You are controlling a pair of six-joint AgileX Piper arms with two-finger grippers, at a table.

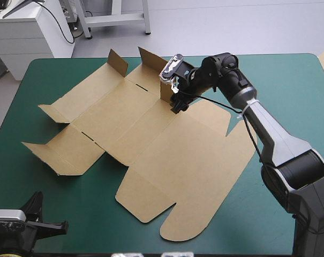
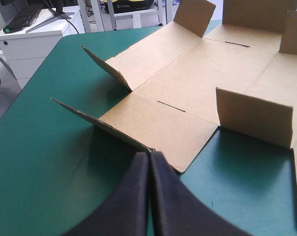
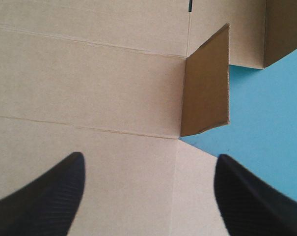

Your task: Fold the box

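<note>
- Black-finned left gripper (image 2: 149,156), nearest the high camera at the near left corner of the worktop: jaws closed together in one pointed arch, holding nothing.
- It is held well above the teal-green covered worktop (image 1: 97,214). It is clear of the board, with its tip pointing toward the nearest left-hand flap.
- Brown box of cut corrugated board (image 1: 151,155): lies spread out across the middle of the worktop, running from the far left toward the near right. Its main panels are flat and no wall is tucked.
- Two left-hand flaps (image 1: 44,155) are tilted up off the cover, not upright.
- Two small far flaps (image 1: 118,63) stand roughly upright along the far edge of the box.
- A large round-cornered lid panel (image 1: 188,219) lies flat at the near end.
- Right gripper (image 3: 149,157): jaws wide apart, gripping nothing, poised over the far part of the box.
- A third upright flap (image 3: 206,83) stands just ahead of the right gripper. Contact between the jaws and the board cannot be determined.
</note>
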